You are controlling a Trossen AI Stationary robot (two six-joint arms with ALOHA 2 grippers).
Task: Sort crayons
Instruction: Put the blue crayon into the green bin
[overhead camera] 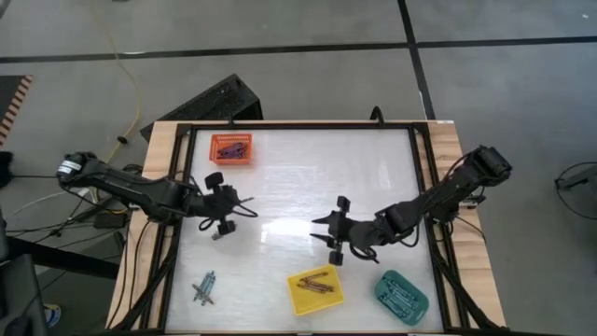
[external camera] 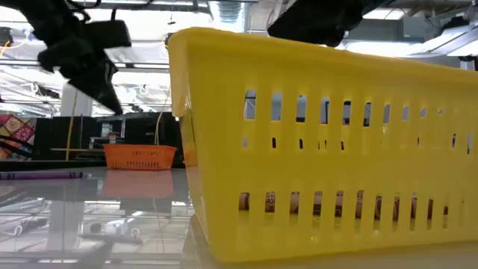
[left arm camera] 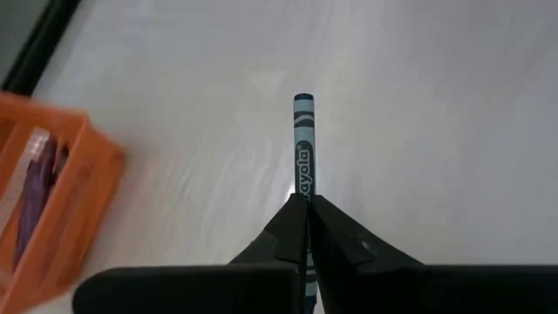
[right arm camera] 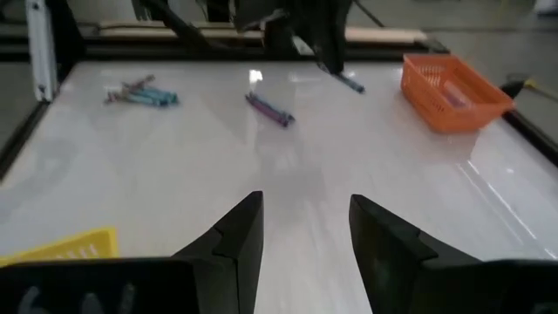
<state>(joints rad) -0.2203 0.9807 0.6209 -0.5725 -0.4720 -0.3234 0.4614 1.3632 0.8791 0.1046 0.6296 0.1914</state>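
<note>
**Left claw grips a blue crayon**

The left claw (left arm camera: 307, 228) is clamped on a blue crayon (left arm camera: 302, 144) above the bench (overhead camera: 289, 187), near the orange tray (overhead camera: 231, 148). The right claw (right arm camera: 305, 228) hangs with fingers apart mid-bench. Loose crayons (overhead camera: 204, 286) lie by the near left corner.

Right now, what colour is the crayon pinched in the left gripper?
Teal-blue, with a paper wrapper; the left wrist view shows it best.

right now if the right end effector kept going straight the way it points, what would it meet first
Probably the loose purple crayon lying on the table, roughly ahead of the open right end effector. Beyond it is the left end effector holding a blue crayon. Depth is uncertain.
</note>
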